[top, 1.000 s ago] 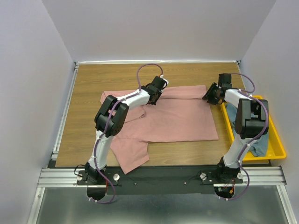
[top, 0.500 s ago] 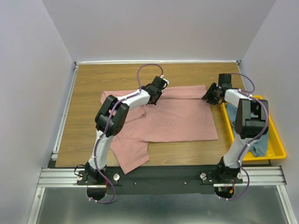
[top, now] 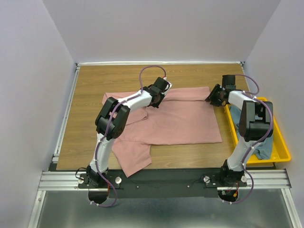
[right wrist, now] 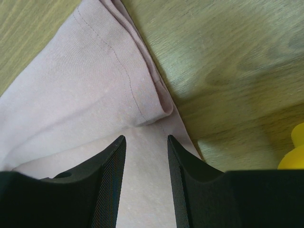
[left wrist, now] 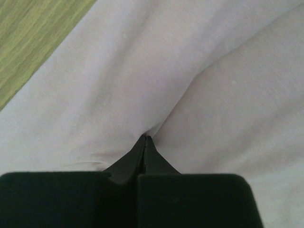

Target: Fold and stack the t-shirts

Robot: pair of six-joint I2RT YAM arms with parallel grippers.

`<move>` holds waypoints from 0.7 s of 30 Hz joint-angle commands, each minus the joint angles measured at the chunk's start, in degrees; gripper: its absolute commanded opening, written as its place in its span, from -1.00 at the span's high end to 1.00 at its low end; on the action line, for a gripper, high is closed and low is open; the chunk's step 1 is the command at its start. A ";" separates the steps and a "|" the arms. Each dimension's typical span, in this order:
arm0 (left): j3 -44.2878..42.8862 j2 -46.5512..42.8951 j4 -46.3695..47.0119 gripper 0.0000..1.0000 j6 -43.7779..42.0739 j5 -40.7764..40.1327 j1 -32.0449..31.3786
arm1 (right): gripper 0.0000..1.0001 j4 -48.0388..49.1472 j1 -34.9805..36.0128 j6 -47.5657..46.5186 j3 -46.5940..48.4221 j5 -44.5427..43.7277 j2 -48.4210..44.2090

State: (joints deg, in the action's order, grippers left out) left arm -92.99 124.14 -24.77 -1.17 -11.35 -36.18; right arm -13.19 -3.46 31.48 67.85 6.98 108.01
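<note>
**Current state.** The pink t-shirt (top: 185,121) lies spread across the middle of the worktop (top: 95,85), with one portion trailing toward the near-left edge. The blue-grey t-shirt (top: 265,148) is bunched in the yellow bin (top: 283,147) at the right side and is not handled at this stage.

**Left end effector** (left wrist: 145,138). It is at the far edge of the pink t-shirt, left of centre. The jaws are fully closed, and the cloth puckers into creases that converge on the fingertips. This indicates that a pinch of fabric is gripped.

**Right end effector** (right wrist: 146,156). It is at the far-right corner of the same garment. The jaws are apart and hold nothing. The stitched hem (right wrist: 130,85) is doubled over just ahead of the fingers, with bare worktop beside it. Whether the fingertips touch the cloth cannot be determined.

**Reason for the arrangement.** Both arms address the far edge at separate points so that the edge can be lifted evenly and drawn toward the near side as one straight fold.

**Assessment.** Folding is at an early stage, and stacking has not begun. The right jaws probably need to close on the doubled corner before any lift; a one-sided pull is likely to skew the cloth.
</note>
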 commanded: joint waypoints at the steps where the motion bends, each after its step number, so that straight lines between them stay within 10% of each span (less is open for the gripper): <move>1: 0.09 -3.46 -1.86 1.00 0.03 1.95 -0.03 | 0.05 -0.70 -0.31 0.07 -0.79 0.31 -1.66; 21: -0.18 -4.52 -1.86 1.00 -0.32 0.81 0.24 | 0.16 -0.35 -0.31 2.97 2.46 -4.61 1.94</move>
State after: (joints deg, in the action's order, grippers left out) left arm -93.21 121.95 -26.28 -1.21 -11.09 -36.12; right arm -13.17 -3.46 33.28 68.88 5.10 108.22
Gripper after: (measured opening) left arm 0.004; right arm 0.424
